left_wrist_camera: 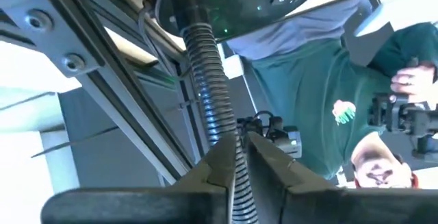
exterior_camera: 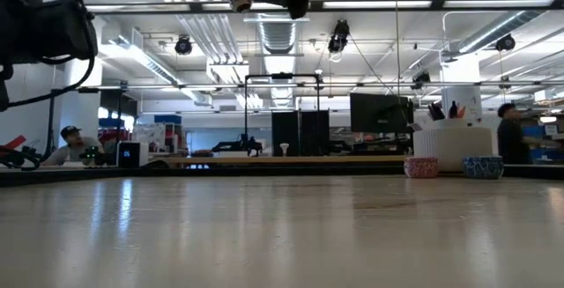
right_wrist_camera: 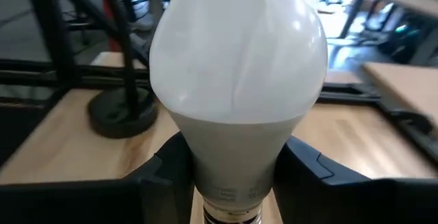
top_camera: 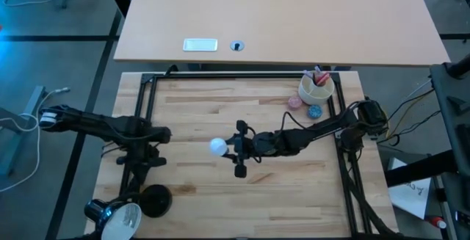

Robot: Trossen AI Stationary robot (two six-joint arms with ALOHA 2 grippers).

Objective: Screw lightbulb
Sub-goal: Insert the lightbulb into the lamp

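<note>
— Above mid-table, who has the lightbulb (top_camera: 218, 147)?
— The right gripper (top_camera: 232, 152), fingers clamped on its neck, globe pointing up.
— And the left gripper (left_wrist_camera: 243, 157)?
— Pinched on the lamp's ribbed gooseneck (left_wrist_camera: 209, 87).

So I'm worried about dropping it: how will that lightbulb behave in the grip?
The lightbulb looks smooth and rounded, so probably slippery; the right pincer clamps its narrower neck, which seems safer. It is likely light and fragile, and its globe would probably roll if released.
</note>
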